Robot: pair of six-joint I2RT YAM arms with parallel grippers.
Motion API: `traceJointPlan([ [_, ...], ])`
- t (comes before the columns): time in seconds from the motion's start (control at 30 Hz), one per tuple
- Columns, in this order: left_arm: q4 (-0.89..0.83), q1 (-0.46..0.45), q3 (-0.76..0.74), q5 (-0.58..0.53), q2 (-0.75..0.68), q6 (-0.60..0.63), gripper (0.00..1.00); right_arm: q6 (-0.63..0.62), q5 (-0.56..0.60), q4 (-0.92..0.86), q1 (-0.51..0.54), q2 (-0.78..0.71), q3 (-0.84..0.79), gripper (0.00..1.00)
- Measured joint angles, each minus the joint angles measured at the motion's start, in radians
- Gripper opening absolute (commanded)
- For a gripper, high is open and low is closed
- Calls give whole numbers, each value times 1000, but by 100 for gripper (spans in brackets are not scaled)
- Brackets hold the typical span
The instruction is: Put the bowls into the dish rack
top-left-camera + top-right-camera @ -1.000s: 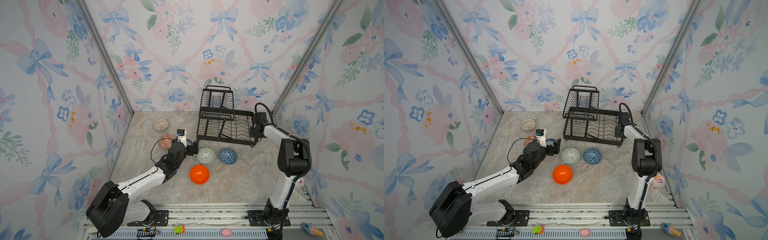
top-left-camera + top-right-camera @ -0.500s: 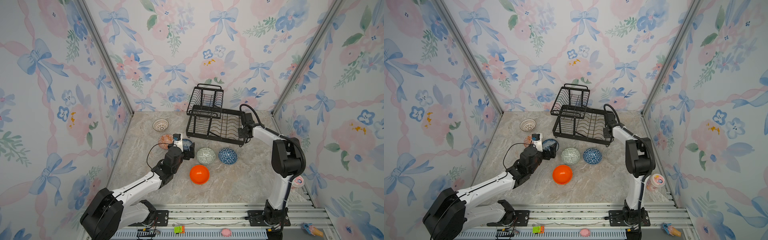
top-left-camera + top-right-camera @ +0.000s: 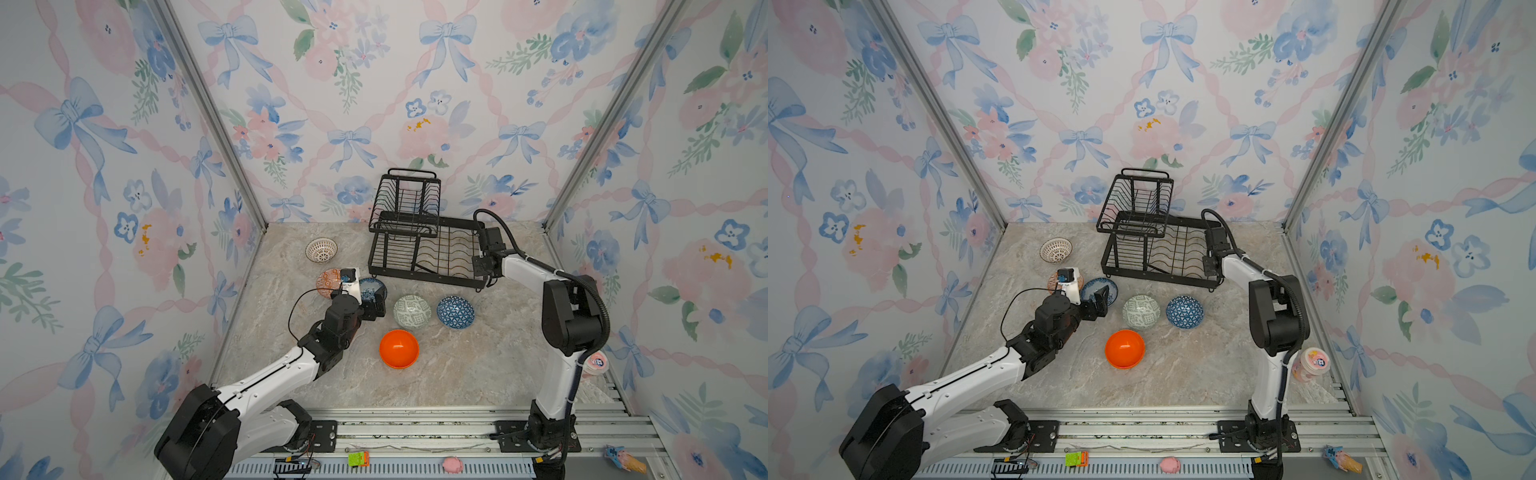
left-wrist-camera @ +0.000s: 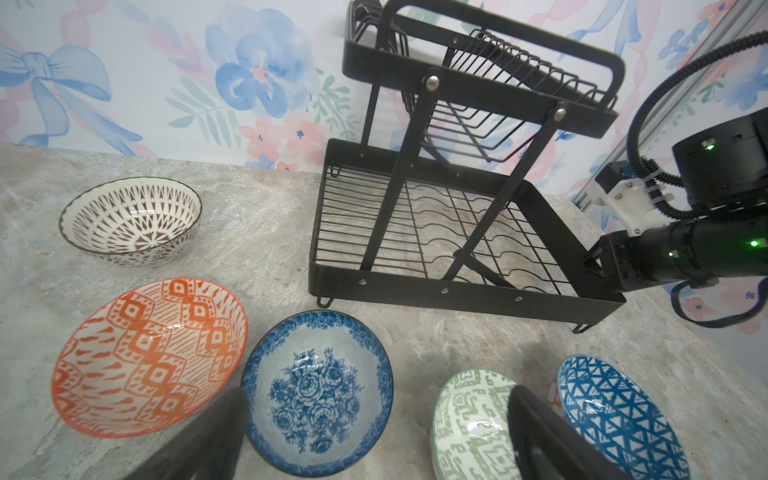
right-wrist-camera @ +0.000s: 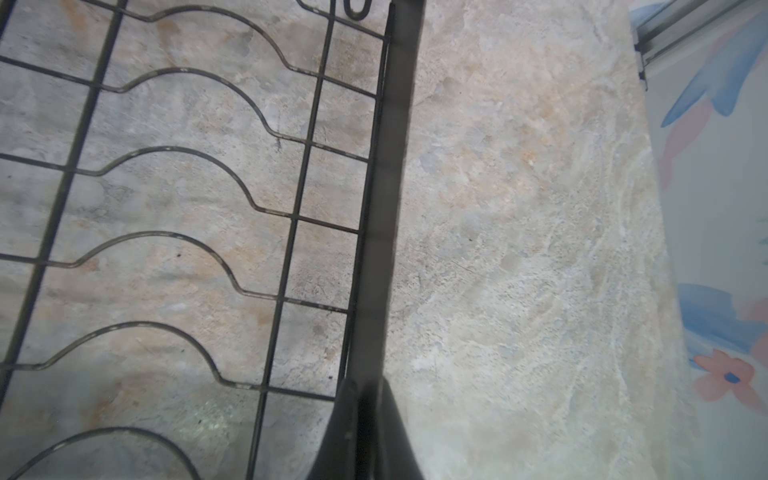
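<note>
The right tool [image 3: 484, 266] is closed on the right-hand end rail of the dish rack [image 3: 428, 277]; in the right wrist view its fingers [image 5: 336, 449] pinch that flat bar. The left tool [image 4: 378, 397] is spread fully wide and holds nothing. It is poised well above the blue-and-white bowl [image 3: 376, 286], with one finger between that bowl and the red-orange patterned bowl [image 4: 149, 357] and the other between the grey-green patterned bowl [image 4: 469, 424] and the blue-and-white one. All six bowls lie on the counter [image 3: 478, 365], outside the rack. The white lattice bowl [image 3: 321, 250] is near the back left and the plain orange bowl [image 3: 399, 349] is nearest the front. These two, like the red-orange and blue-and-white bowls, sit mouth up. The rack's long axis runs across the back of the counter, slightly skewed, with the raised upper basket [image 3: 409, 199] at its left end.
</note>
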Motion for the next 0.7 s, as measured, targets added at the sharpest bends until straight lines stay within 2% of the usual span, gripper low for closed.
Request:
traceJointPlan([
  [0.3, -35, 0, -2, 0, -28, -26, 98, -42, -26, 46, 42, -24, -45, 0],
  [0.4, -45, 0, -2, 0, -39, -36, 98, -48, -32, 47, 47, -24, -45, 6],
  [0.7, -93, 0, -12, 0, -60, -55, 98, -16, -48, 29, 43, -24, -35, 8],
])
